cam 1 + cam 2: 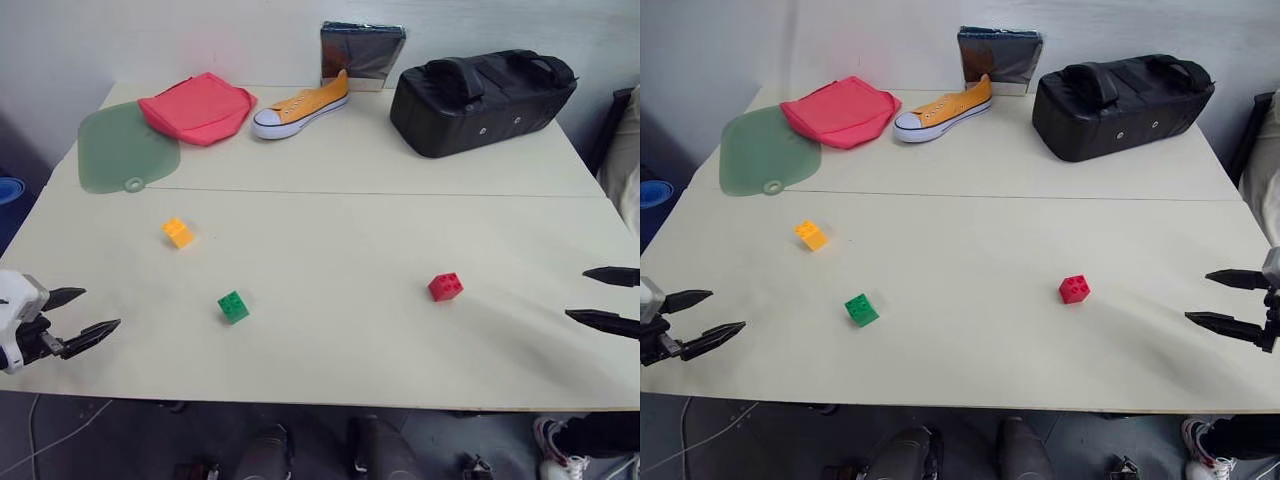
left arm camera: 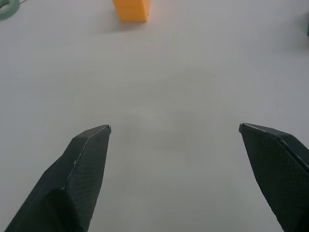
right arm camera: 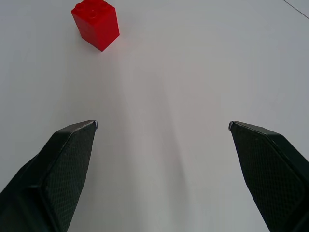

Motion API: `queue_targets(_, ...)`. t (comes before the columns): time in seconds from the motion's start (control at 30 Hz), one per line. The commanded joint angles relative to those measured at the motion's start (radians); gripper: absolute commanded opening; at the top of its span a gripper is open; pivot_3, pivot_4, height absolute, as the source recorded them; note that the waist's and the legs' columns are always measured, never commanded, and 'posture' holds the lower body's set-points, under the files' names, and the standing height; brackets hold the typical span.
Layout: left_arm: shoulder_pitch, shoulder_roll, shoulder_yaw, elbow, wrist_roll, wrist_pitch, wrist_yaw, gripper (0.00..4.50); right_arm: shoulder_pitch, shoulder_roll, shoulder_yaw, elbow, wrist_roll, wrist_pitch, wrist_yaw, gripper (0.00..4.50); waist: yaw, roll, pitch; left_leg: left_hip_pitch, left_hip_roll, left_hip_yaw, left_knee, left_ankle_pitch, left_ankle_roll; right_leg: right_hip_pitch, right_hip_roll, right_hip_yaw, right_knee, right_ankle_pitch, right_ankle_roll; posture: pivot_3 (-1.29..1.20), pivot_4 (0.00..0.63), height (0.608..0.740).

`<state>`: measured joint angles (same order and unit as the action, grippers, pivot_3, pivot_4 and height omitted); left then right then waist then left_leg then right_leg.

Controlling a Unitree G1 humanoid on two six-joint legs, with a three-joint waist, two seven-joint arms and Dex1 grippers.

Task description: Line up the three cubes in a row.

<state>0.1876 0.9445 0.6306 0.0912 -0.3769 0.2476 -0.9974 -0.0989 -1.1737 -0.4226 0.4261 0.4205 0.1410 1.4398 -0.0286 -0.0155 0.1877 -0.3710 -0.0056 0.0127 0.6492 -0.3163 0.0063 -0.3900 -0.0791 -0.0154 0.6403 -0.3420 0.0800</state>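
Reaching with your spread, empty right gripper [image 1: 1232,301] suits the red cube [image 1: 1074,289], lying nearest it.

A wide cream-white table [image 1: 330,150] with a seam across its middle. Along its far edge lie a translucent green plastic mat [image 1: 125,150], a folded pink-red cloth [image 1: 197,107], an orange canvas sneaker [image 1: 300,106] and a black zipped bag [image 1: 482,100]. Nearer, well apart, sit three small studded plastic bricks: orange-yellow [image 1: 178,232], green [image 1: 233,306], red [image 1: 445,286].
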Motion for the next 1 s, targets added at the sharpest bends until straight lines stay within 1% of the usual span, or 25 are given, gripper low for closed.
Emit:
queue_targets(0.03, 0.005, 0.005, 0.045, -0.037, -0.025, -0.009, -0.008, 4.49, 0.018, 0.01, -0.034, -0.063, 0.024, 0.025, -0.011, 4.5, -0.001, 0.0, 0.0, 0.0, 0.0, 0.0, 0.0, 0.0, 0.0, 0.0, 0.0, 0.0, 0.001, 0.0, 0.0, 0.0, 0.15, 0.74)
queue_targets(0.13, 0.01, 0.011, 0.037, -0.034, -0.003, 0.012, 0.024, 4.49, 0.028, 0.021, -0.039, -0.084, 0.022, 0.03, -0.023, 4.5, 0.0, 0.0, 0.0, 0.001, 0.0, 0.0, 0.0, 0.0, 0.0, 0.0, 0.0, 0.0, 0.002, 0.0, 0.0, 0.0, 0.15, 0.74)
queue_targets(0.5, -0.001, 0.008, 0.026, -0.036, -0.004, 0.005, 0.037, 4.49, 0.017, 0.027, -0.034, -0.105, 0.011, 0.025, -0.06, 4.5, 0.0, 0.0, 0.0, 0.001, 0.0, 0.0, 0.0, 0.0, 0.0, 0.0, 0.0, 0.001, 0.002, 0.0, 0.0, 0.0, 0.15, 0.74)
queue_targets(0.63, -0.015, 0.011, 0.0, -0.077, -0.016, 0.019, 0.032, 4.49, -0.027, 0.015, -0.002, -0.098, -0.019, 0.001, -0.077, 4.5, 0.0, 0.0, 0.0, 0.001, 0.0, 0.0, 0.0, 0.0, 0.0, 0.0, 0.0, 0.001, 0.002, 0.0, 0.0, 0.0, 0.15, 0.74)
queue_targets(0.7, -0.026, 0.021, -0.02, -0.117, -0.02, 0.03, 0.025, 4.49, -0.072, 0.014, 0.023, -0.088, -0.036, -0.015, -0.084, 4.5, 0.0, 0.0, 0.0, 0.001, 0.0, 0.0, 0.001, 0.0, 0.0, 0.0, 0.0, 0.001, 0.002, 0.0, 0.0, 0.0, 0.15, 0.74)
queue_targets(0.8, -0.065, 0.045, -0.074, -0.23, -0.059, 0.071, -0.015, 4.49, -0.176, 0.017, 0.097, -0.096, -0.059, -0.05, -0.054, 4.5, -0.001, 0.0, 0.0, 0.001, 0.0, 0.001, 0.001, 0.0, -0.001, -0.001, 0.0, 0.001, 0.003, 0.0, 0.0, 0.0, 0.15, 0.74)
queue_targets(0.9, -0.155, 0.082, -0.162, -0.326, -0.145, 0.149, -0.089, 4.49, -0.324, 0.029, 0.229, -0.09, -0.079, -0.057, 0.052, 4.5, -0.001, 0.0, 0.0, 0.0, 0.0, 0.001, 0.001, 0.001, -0.002, -0.001, 0.0, 0.001, 0.003, 0.0, 0.0, 0.0, 0.15, 0.74)
queue_targets(0.97, -0.193, 0.104, -0.202, -0.356, -0.176, 0.18, -0.134, 4.49, -0.398, 0.04, 0.29, -0.066, -0.096, -0.064, 0.101, 4.5, -0.002, 0.001, 0.001, 0.0, 0.0, 0.001, 0.001, 0.002, -0.003, -0.001, 0.0, 0.001, 0.003, 0.0, 0.0, 0.0, 0.15, 0.74)
queue_targets(1.0, -0.243, 0.122, -0.246, -0.371, -0.2, 0.199, -0.171, 4.49, -0.462, 0.063, 0.345, -0.041, -0.12, -0.08, 0.135, 4.5, -0.003, 0.001, 0.001, 0.0, 0.0, 0.001, 0.001, 0.002, -0.003, -0.001, 0.001, 0.001, 0.003, 0.0, 0.0, 0.0, 0.15, 0.74)
